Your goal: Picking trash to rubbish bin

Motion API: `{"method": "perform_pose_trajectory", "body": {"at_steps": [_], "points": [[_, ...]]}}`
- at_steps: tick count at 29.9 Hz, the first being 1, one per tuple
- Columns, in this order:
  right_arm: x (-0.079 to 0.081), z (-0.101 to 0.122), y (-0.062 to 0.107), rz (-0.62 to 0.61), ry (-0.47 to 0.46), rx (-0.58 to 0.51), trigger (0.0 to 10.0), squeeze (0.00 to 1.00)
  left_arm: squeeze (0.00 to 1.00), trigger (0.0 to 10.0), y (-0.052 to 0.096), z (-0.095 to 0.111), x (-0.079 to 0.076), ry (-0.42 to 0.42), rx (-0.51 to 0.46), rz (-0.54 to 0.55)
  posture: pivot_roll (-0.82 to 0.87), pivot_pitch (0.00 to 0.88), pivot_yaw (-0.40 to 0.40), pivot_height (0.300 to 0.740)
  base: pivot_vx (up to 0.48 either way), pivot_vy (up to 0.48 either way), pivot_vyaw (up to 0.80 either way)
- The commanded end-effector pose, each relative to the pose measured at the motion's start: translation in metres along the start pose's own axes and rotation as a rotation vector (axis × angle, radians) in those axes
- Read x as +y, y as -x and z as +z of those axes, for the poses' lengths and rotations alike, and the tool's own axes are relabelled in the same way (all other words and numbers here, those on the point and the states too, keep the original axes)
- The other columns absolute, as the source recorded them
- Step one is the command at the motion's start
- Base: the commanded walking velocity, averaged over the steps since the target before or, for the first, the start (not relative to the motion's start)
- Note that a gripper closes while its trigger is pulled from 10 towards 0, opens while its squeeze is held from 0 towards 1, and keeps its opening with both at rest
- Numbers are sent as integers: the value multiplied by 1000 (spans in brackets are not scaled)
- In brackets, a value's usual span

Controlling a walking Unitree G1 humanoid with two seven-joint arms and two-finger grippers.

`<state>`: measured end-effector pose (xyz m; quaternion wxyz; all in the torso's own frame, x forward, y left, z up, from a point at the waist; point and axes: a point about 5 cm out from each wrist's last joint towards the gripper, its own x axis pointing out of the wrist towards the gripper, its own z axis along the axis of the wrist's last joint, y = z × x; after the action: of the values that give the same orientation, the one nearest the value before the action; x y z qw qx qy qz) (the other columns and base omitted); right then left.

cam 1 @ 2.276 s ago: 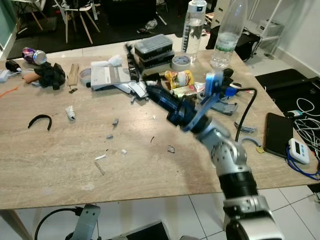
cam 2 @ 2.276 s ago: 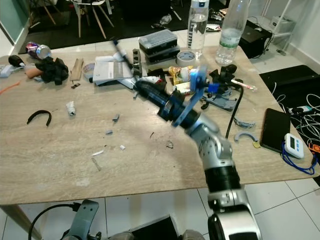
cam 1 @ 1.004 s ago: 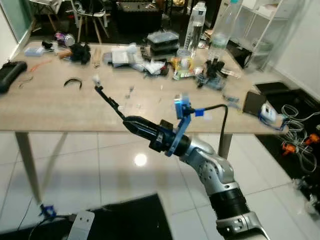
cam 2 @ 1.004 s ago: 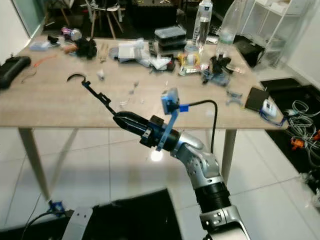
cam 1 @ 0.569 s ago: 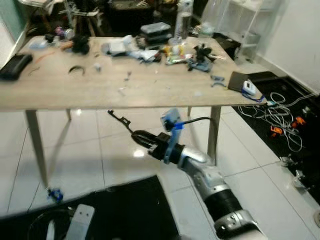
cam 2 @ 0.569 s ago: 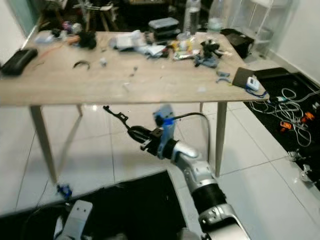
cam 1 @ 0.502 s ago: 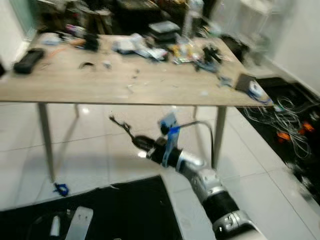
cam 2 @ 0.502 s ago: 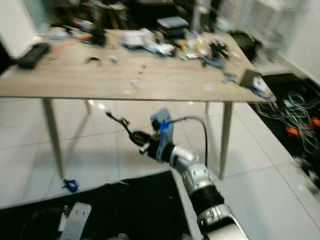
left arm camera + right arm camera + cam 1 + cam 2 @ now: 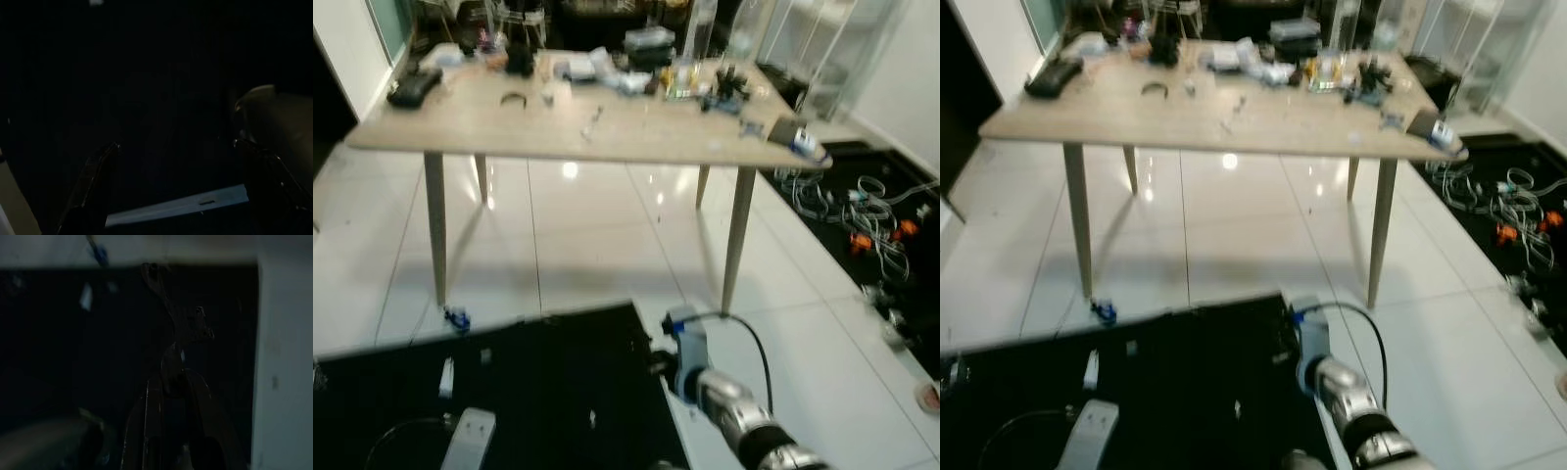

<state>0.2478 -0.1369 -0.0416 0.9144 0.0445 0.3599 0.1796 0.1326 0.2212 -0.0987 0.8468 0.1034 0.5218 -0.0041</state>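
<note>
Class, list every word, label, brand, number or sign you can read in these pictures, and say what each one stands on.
None can be read.
The bottles at the far edge of the table carry labels, but these are too small and blurred to read.
The clutter on the table is too blurred to show any print.
The right end effector, seen in the dark right wrist view, shows no markings.

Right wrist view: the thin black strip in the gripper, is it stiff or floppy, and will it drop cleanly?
Probably fairly stiff: the strip juts past the right gripper without drooping, though kinked. Likely very light, being so thin. Its kinked, notched shape might snag on the gripper, so it may not fall straight onto the black mat.
</note>
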Motion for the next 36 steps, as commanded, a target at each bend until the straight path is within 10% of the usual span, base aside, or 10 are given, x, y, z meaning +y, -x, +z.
{"method": "perform_pose_trajectory", "body": {"at_steps": [1,16,36], "points": [[-12,-13,6,-70,-49,36,10000,0,0,10000,0,-3,0,-6,9,-1,76,15,7,740,-394,0,0],[-36,-125,60,-315,-167,385,10000,0,0,10000,0,-2,0,-17,6,-6,86,19,5,740,-394,0,0],[-34,-125,58,-314,-69,426,10000,0,0,10000,1,-3,3,-30,5,-8,93,14,9,740,-391,0,-38]]}}
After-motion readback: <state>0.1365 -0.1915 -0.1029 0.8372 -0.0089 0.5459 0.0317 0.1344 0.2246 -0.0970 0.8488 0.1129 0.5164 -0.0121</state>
